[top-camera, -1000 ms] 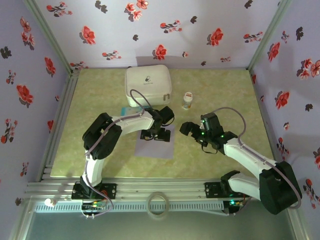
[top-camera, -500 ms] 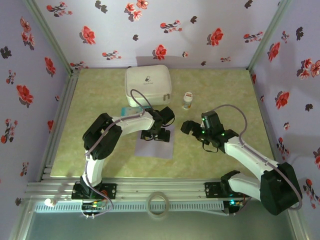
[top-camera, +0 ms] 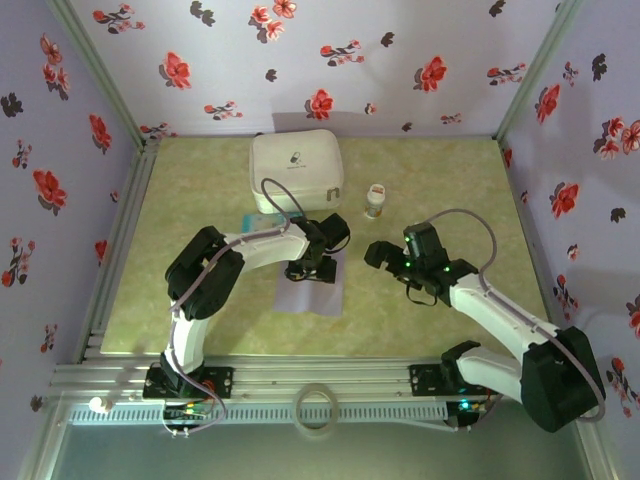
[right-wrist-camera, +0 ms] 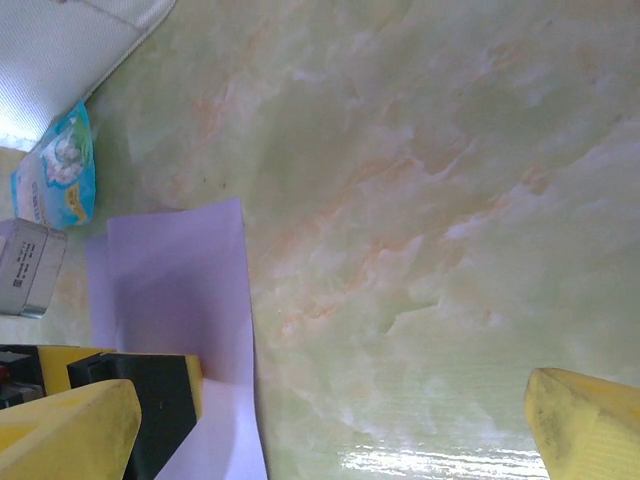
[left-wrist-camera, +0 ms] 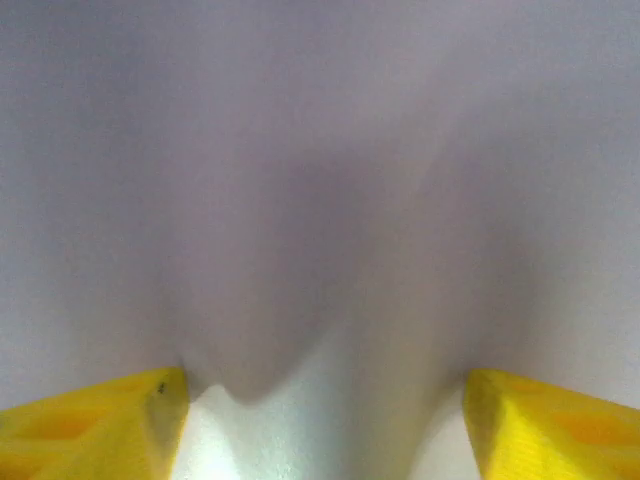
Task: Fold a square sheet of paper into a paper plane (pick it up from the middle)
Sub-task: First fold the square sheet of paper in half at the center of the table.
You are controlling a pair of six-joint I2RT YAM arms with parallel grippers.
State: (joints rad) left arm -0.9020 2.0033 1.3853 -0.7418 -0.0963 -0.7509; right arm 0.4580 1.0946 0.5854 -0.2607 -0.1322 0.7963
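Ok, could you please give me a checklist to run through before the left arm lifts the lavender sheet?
1. Left gripper on the square sheet of paper: ok, it is down on the sheet, roughly mid-width.
2. Paper between its fingers: ok, a ridge of paper bulges up there in the left wrist view.
3. Pinch closed: not ok, the fingers stand well apart.
4. Right gripper clear of the sheet: ok, it is open over bare table to the sheet's right.
5. White zip case off the sheet: ok, it lies apart, farther back.
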